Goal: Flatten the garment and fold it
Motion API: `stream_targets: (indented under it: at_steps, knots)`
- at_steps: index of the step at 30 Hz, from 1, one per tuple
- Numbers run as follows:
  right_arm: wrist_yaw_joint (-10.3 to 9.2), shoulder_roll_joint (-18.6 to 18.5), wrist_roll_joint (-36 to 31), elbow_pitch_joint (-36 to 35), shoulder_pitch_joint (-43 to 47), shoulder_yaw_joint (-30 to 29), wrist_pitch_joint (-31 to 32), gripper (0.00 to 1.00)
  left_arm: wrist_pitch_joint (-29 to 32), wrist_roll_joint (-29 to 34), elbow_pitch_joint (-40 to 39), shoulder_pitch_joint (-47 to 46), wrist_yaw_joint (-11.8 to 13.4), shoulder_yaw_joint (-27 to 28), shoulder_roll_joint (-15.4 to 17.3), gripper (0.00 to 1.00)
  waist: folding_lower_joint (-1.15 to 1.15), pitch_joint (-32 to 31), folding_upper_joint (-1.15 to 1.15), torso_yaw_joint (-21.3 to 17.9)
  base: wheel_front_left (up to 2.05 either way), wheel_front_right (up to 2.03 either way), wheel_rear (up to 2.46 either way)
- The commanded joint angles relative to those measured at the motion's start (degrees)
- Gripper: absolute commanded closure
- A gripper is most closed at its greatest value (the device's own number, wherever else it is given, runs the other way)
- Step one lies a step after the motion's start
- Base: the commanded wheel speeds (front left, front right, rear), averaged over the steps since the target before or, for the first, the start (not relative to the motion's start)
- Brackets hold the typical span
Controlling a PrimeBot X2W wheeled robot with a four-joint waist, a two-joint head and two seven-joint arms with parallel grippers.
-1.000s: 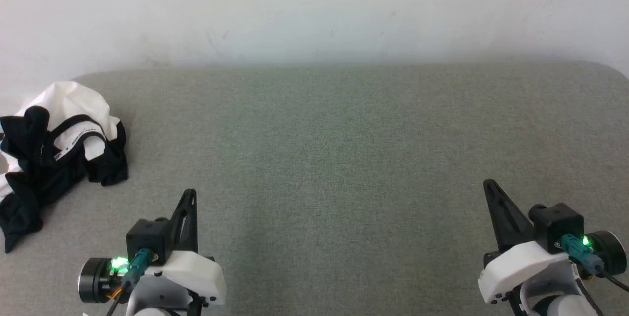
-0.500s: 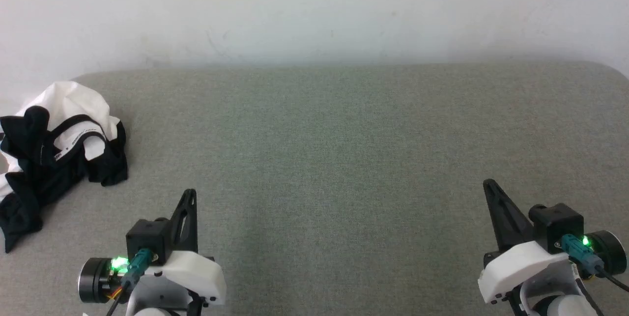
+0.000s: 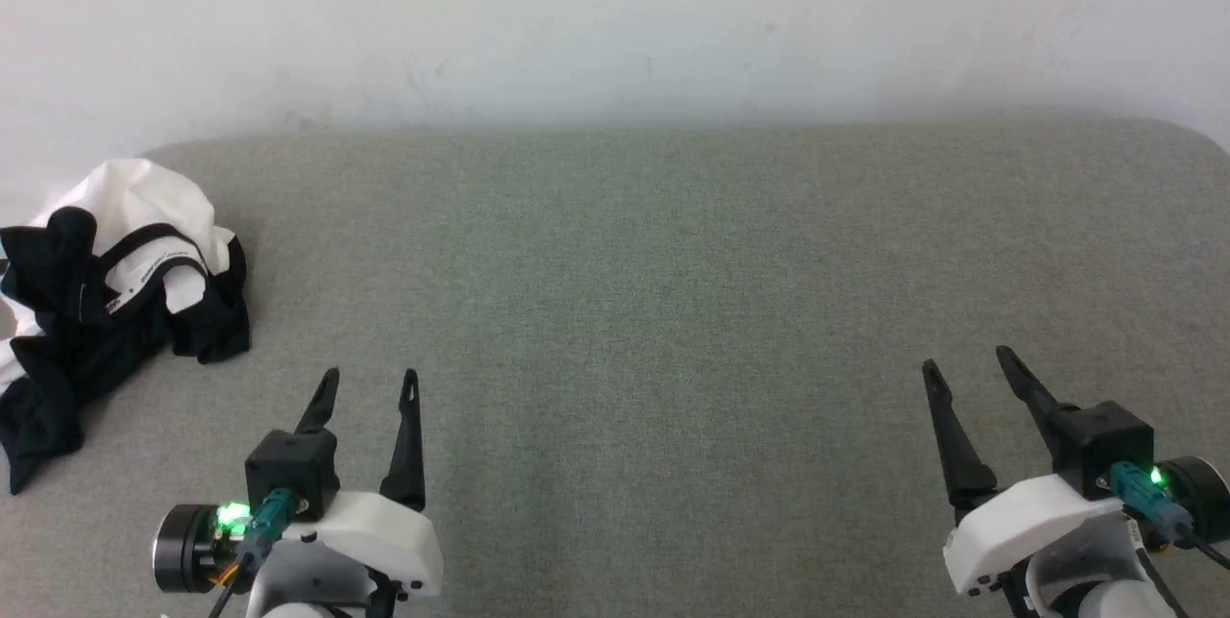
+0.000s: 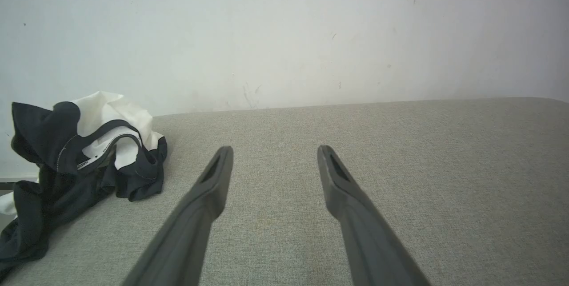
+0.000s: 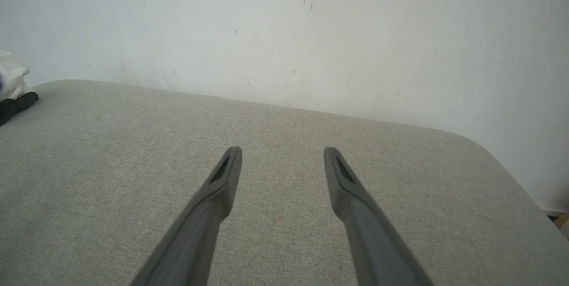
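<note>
The garment [image 3: 115,282] lies crumpled in a heap by the far left corner of the grey fabric surface [image 3: 673,262], along its left edge. Black and white folds are tangled together, so I cannot tell one sleeve from the other or find the hem. The head view cuts the heap off at the picture's left side, and whether any cloth hangs over the surface's edge I cannot tell. The print on the white neck tape is too small to read.

The left hand [image 3: 371,375] sits at the near edge towards the left, released, its two dark fingers spread with nothing between them. It is well apart from the garment. The right hand [image 3: 967,358] sits at the near edge towards the right, likewise spread and holding nothing. Both arms run out of the picture at the bottom.

The left wrist view shows the garment [image 4: 84,157] more closely: the black neck trim looping over white cloth, and dark fabric trailing towards the near side. In the right wrist view the garment [image 5: 13,94] is a mere sliver of white and black at the picture's left side. That view also takes in the surface's rounded far right corner, set against the scuffed white wall [image 5: 355,32].
</note>
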Motion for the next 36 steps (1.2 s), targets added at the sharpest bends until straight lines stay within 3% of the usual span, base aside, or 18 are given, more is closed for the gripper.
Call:
stream_targets:
  at_steps: [1, 18, 36]
  knots:
    - [-0.01, 0.02, 0.6, 0.08, 0.28, -0.51, -0.48, 0.0, -0.45, -0.5, -0.16, 0.55, 0.04, -0.08, -0.02, 0.0, 0.0, 0.01, 0.0, 0.01, 0.0, 0.0, 0.0]
    - [-0.03, 0.06, 1.02, 0.12, 0.88, -2.92, -2.5, 0.0, -2.48, -2.32, -0.75, 1.46, 0.48, -0.27, -0.07, 0.0, 0.0, 0.36, 0.0, 1.37, 0.0, 0.0, 0.0]
    - [-0.05, 0.1, 0.99, -0.18, 1.32, -3.66, -4.66, 0.0, -4.63, -4.77, -1.69, 2.72, 1.22, 0.1, -0.11, 0.0, 0.0, 0.44, 0.0, 7.63, 0.0, 0.0, 0.0]
